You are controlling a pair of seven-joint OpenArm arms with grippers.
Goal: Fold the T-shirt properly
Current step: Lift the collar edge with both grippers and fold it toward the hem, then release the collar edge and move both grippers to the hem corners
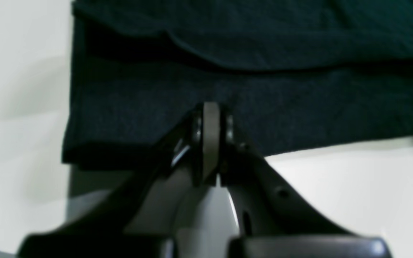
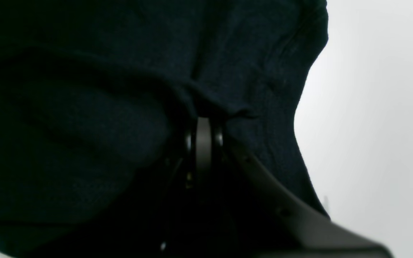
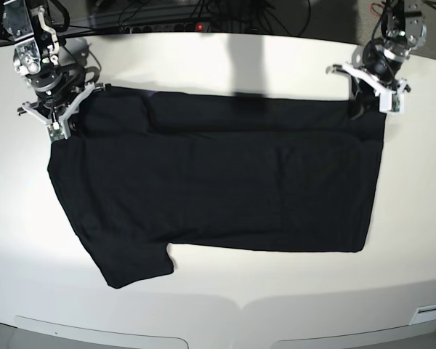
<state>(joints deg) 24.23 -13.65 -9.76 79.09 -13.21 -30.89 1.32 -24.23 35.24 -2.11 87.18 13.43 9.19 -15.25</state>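
The black T-shirt [image 3: 225, 182] lies spread on the white table [image 3: 291, 298], plain side up, no print showing. A strip along its far edge [image 3: 232, 113] is folded over. One sleeve [image 3: 134, 265] sticks out at the near left. My left gripper [image 3: 362, 104] is at the shirt's far right corner; in the left wrist view the gripper [image 1: 210, 107] is shut with dark cloth [image 1: 299, 96] at its tip. My right gripper [image 3: 67, 123] is at the far left corner; in the right wrist view it [image 2: 203, 120] is shut on bunched cloth [image 2: 84, 125].
Cables and a power strip [image 3: 174, 27] run behind the table's far edge. The table's front edge [image 3: 225, 320] curves along the bottom of the base view. Bare white tabletop [image 1: 353, 193] shows beside the shirt.
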